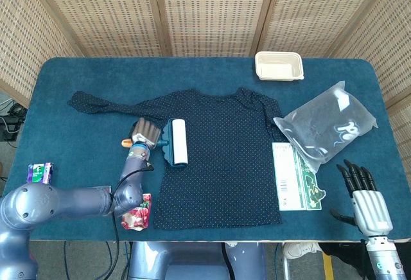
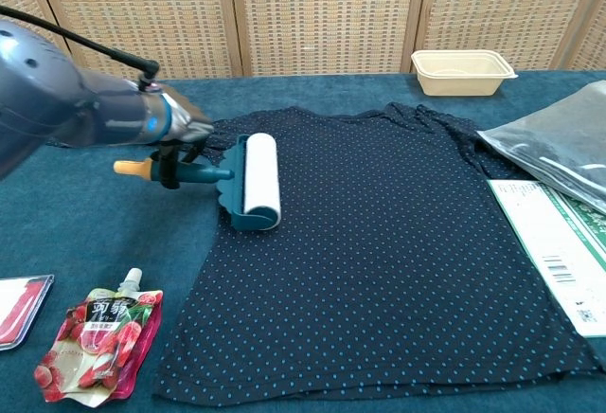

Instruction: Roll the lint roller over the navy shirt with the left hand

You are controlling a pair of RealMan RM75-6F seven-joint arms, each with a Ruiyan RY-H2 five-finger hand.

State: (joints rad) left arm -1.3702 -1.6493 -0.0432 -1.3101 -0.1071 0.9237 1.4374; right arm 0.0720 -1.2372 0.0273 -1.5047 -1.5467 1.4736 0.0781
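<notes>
The navy dotted shirt lies spread flat across the middle of the blue table. My left hand grips the teal handle of the lint roller, whose white roll rests on the shirt's left edge, near the sleeve. An orange tip sticks out of the handle's end behind the hand. My right hand hangs over the table's front right corner with its fingers spread, holding nothing. It shows only in the head view.
A beige tray stands at the back. A clear plastic bag and a green-white packet lie right of the shirt. A red drink pouch and a small carton lie front left.
</notes>
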